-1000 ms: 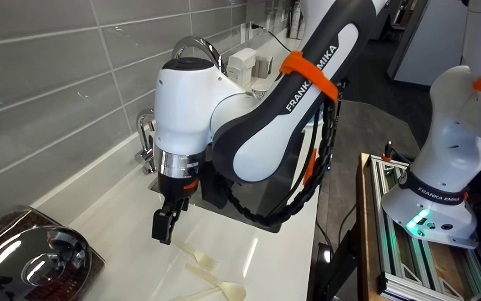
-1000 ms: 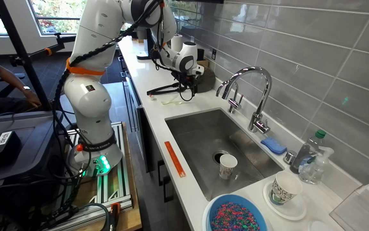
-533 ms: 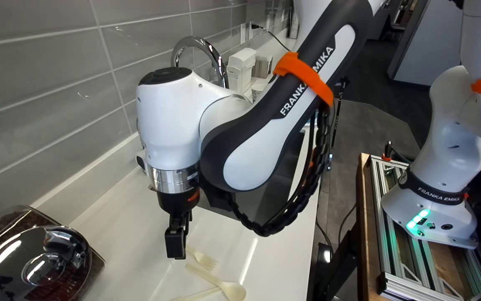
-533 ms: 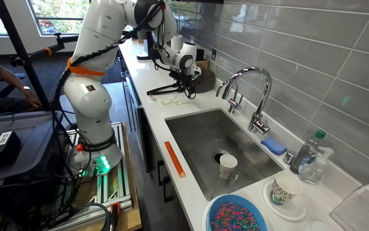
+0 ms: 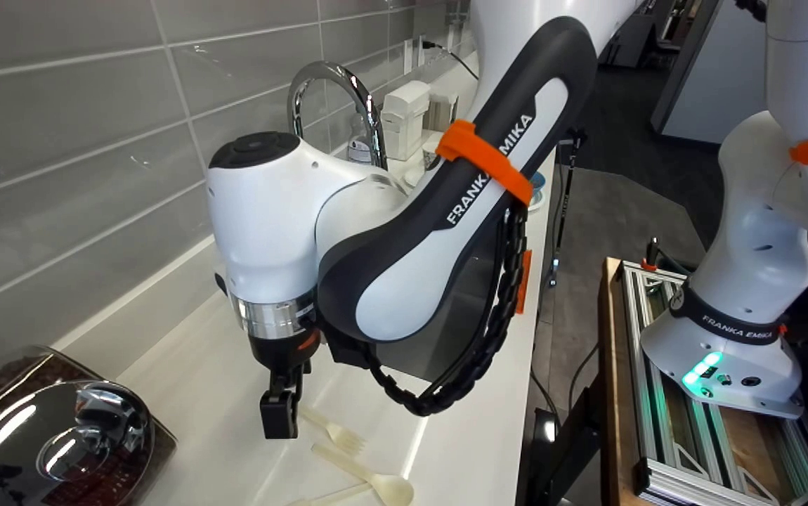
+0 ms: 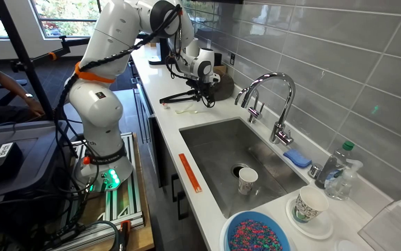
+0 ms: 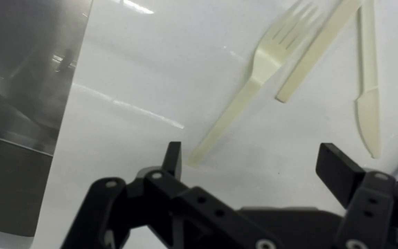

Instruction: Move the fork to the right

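The pale cream fork [image 7: 235, 103] lies flat on the white counter. In the wrist view its prongs point to the upper right, and its handle end lies just inside the left finger [image 7: 173, 159]. The fork also shows in an exterior view [image 5: 339, 433], its handle end close to the gripper [image 5: 279, 425]. My gripper [image 7: 249, 157] is open and holds nothing; its fingers stand wide apart above the counter. In an exterior view the gripper [image 6: 208, 101] is small, and the pale cutlery [image 6: 186, 111] beside it cannot be told apart.
A cream spoon [image 5: 390, 486] and a knife [image 7: 368, 103] lie beside the fork. The sink [image 6: 218, 139] and faucet [image 6: 289, 101] are close by. A container with a glossy lid [image 5: 60, 443] stands near the tiled wall. An orange-red strip [image 6: 190, 172] lies at the counter edge.
In an exterior view the arm and gripper have moved down and toward the camera, then slightly left, and the wrist has turned. The fork and other cutlery have not moved.
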Robot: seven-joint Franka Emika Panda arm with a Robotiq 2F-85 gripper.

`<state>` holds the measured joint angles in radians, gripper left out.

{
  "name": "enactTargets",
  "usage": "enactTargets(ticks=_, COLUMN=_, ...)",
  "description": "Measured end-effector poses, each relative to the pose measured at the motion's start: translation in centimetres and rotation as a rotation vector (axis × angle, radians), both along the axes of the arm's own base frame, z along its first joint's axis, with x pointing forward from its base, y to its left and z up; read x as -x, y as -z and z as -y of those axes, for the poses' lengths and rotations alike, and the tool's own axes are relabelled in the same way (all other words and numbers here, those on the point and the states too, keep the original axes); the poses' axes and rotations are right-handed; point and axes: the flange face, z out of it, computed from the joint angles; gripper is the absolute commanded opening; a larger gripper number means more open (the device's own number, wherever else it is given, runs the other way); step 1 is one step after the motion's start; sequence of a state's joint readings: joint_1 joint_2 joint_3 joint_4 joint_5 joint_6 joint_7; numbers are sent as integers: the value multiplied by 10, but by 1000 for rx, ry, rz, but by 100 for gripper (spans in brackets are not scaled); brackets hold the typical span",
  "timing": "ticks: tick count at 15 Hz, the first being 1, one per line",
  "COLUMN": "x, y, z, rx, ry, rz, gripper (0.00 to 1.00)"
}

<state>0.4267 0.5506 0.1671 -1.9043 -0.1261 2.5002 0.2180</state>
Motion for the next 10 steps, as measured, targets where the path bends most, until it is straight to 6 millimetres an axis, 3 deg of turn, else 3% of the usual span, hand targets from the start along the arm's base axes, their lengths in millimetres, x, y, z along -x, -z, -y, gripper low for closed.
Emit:
enactTargets(ticks=6, x=-2, y=14, z=-4, rx=24, ry=47, rz=2, gripper=100)
enactTargets(ticks=8, x=-2, y=17, z=-3, rx=26, ry=62, rz=-1, gripper=90)
enactTargets(ticks=10, x=-2, y=19, z=-2, rx=27, ry=74, rz=-3, gripper=71)
